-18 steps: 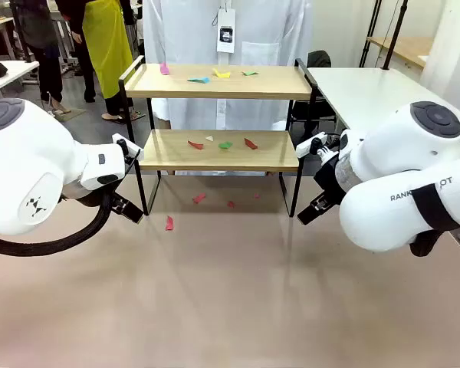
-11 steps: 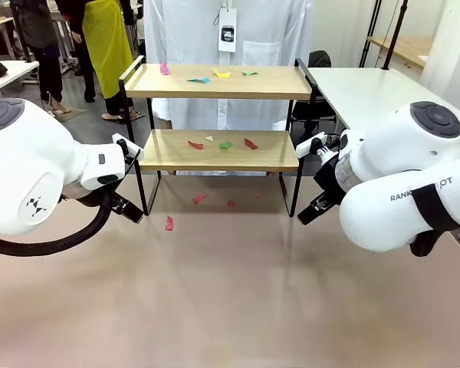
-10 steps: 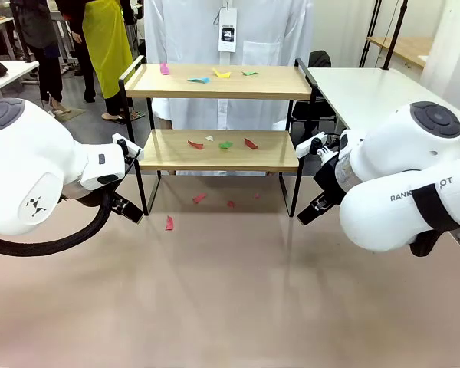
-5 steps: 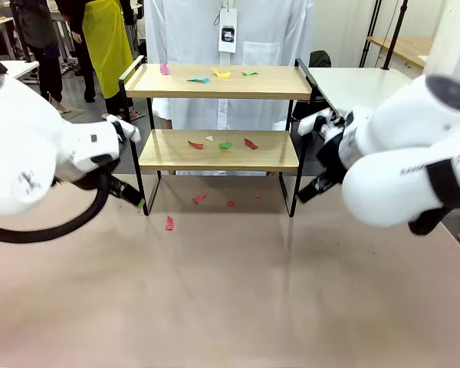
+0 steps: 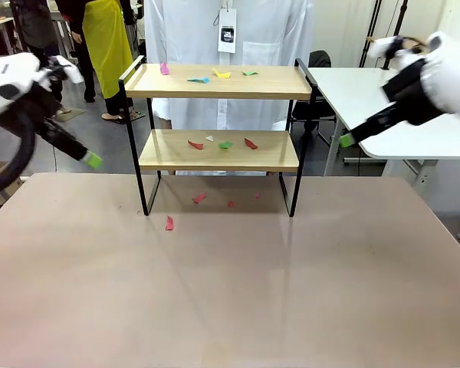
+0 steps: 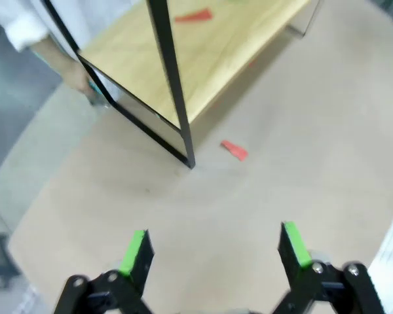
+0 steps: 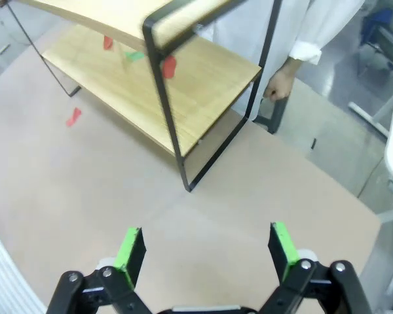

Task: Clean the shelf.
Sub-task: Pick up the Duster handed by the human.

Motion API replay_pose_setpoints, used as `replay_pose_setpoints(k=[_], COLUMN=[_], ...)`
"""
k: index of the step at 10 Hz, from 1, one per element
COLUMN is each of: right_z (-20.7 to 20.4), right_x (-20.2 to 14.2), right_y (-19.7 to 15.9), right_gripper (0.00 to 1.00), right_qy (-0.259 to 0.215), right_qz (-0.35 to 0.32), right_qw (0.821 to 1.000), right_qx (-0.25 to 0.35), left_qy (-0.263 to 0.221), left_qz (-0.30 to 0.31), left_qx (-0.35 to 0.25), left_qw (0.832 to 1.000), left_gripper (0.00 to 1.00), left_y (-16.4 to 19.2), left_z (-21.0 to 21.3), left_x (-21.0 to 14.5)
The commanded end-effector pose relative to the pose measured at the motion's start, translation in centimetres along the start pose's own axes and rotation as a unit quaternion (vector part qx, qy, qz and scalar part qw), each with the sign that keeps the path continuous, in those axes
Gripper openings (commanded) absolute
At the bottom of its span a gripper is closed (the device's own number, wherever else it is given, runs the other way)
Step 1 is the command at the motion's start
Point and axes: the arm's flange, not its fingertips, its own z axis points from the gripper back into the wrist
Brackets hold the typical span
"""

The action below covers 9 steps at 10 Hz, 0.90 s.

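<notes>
Smooth beige bench (image 5: 230,291) in a lab rm, person in white coat (image 5: 184,31) just behind the shelf (image 5: 276,80); both grippers spread, clear of it.
Shelf: 2 flat light-wood boards in a thin black metal frame w/ raised side rails, stood on the bench. Small flat coloured scraps (image 5: 198,79) on it: pink, blue, yellow, green on top board; red, white, green on lower; a few red ones on the bench under & in front of shelf. Left gripper (image 6: 215,247) hangs well apart off shelf's left end, approx lower-board height, green pads wide, nothing btwn. Right gripper (image 7: 205,246) likewise off shelf's right end, a bit higher, empty. Vs 0.5 s ago: both arms swung up & outward from shelf's ends; shelf & scraps unmoved.
</notes>
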Motion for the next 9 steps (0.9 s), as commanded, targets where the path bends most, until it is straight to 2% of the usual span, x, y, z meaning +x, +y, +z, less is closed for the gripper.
replay_pose_setpoints(k=[1, 2, 3, 6, 7, 8, 9], right_z=[1.1, 1.5, 1.5, -1.0, -1.6, 1.7, 1.7], right_x=[-2.4, -3.8, -5.2, -9.6, -10.3, -9.9, -9.9], right_y=[-6.6, -9.3, -11.8, -18.7, -19.0, -15.5, -15.5], right_gripper=[1.00, 1.00, 1.00, 1.00, 1.00, 1.00, 1.00], right_qy=[-0.026, -0.044, -0.067, -0.087, -0.116, -0.091, -0.091], right_qz=[0.034, 0.041, 0.048, 0.037, 0.027, 0.035, 0.035], right_qw=[0.996, 0.994, 0.986, 0.978, 0.972, 0.983, 0.983], right_qx=[0.079, 0.096, 0.144, 0.184, 0.202, 0.157, 0.157], left_qy=[-0.057, -0.079, -0.095, -0.163, -0.170, -0.151, -0.151], left_qz=[-0.073, -0.075, -0.059, -0.028, -0.017, -0.033, -0.033], left_qx=[-0.089, -0.110, -0.120, -0.126, -0.119, -0.120, -0.120], left_qw=[0.992, 0.988, 0.986, 0.978, 0.978, 0.981, 0.981], left_gripper=[1.00, 1.00, 1.00, 1.00, 1.00, 1.00, 1.00], left_y=[5.2, 7.4, 9.5, 12.6, 12.8, 11.2, 11.2], left_z=[-0.9, -1.2, -1.5, -1.9, -1.8, -1.4, -1.4], left_x=[-2.8, -4.5, -6.1, -9.4, -9.7, -10.1, -10.1])
